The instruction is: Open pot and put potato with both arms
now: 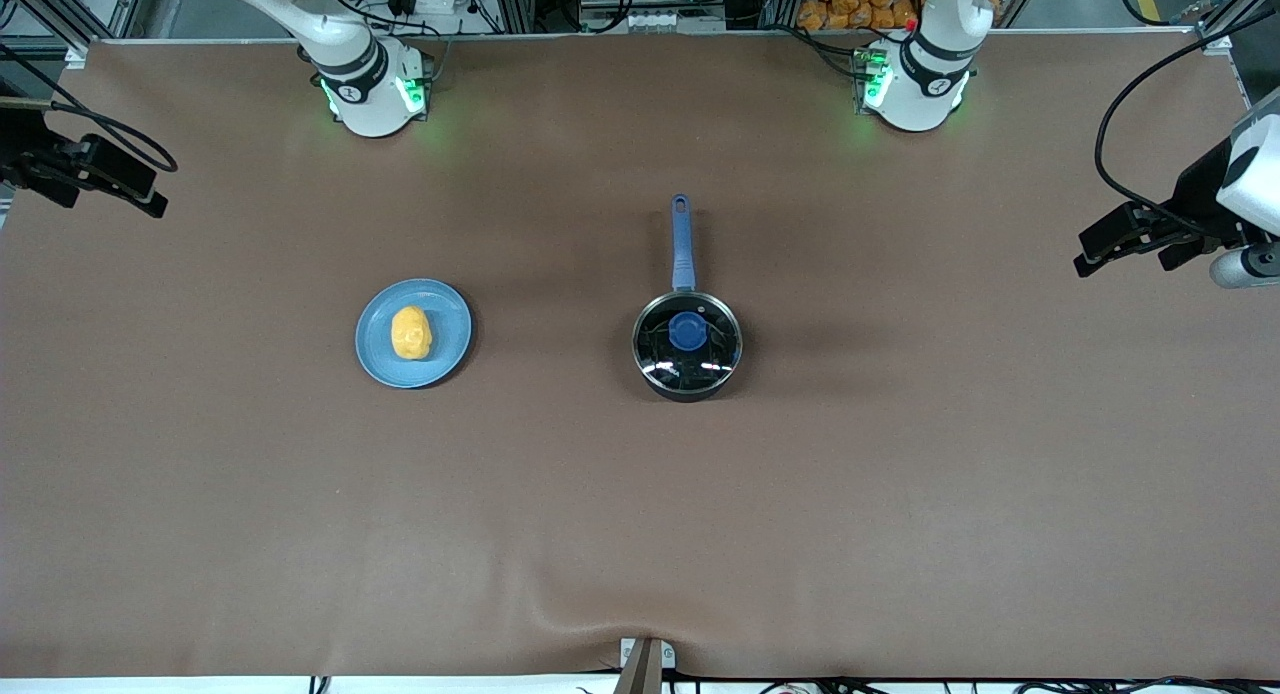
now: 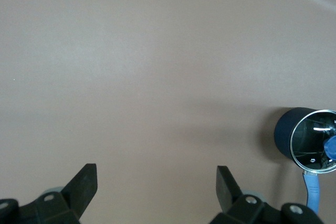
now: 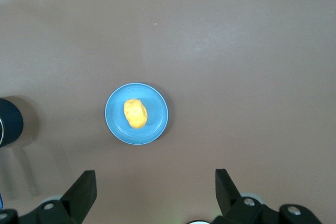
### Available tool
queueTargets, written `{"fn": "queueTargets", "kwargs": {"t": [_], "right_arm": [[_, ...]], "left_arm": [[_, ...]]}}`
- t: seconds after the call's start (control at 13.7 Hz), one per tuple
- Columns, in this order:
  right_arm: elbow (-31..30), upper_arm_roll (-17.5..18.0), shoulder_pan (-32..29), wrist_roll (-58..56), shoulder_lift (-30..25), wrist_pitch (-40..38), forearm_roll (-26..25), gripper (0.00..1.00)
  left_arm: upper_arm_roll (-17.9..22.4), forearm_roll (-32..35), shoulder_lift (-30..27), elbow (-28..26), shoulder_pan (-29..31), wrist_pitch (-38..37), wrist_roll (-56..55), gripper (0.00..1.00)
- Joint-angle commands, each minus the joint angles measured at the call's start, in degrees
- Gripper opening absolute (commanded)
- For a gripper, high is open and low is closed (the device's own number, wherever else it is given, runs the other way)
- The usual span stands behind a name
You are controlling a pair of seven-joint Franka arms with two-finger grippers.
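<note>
The black pot [image 1: 687, 359] stands mid-table with its clear glass lid [image 1: 712, 346] on it, blue knob [image 1: 686, 331] up, and its blue handle [image 1: 681, 239] points toward the arms' bases. The yellow-orange potato [image 1: 411, 332] lies on a light-blue plate [image 1: 445, 359] toward the right arm's end. My left gripper [image 1: 1125, 249] is open and empty, held high over the left arm's end of the table; its wrist view [image 2: 156, 179] shows the pot [image 2: 286, 132] well off. My right gripper [image 1: 105, 189] is open and empty, high over the right arm's end; its wrist view [image 3: 155, 184] shows the potato [image 3: 135, 114] on the plate [image 3: 157, 124].
The brown table cover [image 1: 640, 514] spreads bare around the pot and the plate. The arm bases [image 1: 370, 84] [image 1: 915, 79] stand along the table edge farthest from the front camera. A small clamp [image 1: 645, 659] sits at the nearest edge.
</note>
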Motion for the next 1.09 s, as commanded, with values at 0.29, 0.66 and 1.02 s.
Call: {"fn": "queueTargets", "kwargs": {"t": [0.29,0.66,1.02], "right_arm": [[-1.33,0.5,-1.01,0.71,-1.31,0.01,0.95,1.0],[-1.33,0.5,-1.01,0.71,-1.31,0.01,0.95,1.0],[-1.33,0.5,-1.1,0.71,-1.31,0.01,0.95,1.0]], "left_arm": [[0.33,-0.31,-1.99,-1.69,0.14,0.91,1.23,1.0],[0.85,-0.57,-1.99,-2.91,0.23,1.17,2.2,1.0],[1.21,-0.92,-2.51,-3.36,0.23,1.26,2.47,1.0]]}}
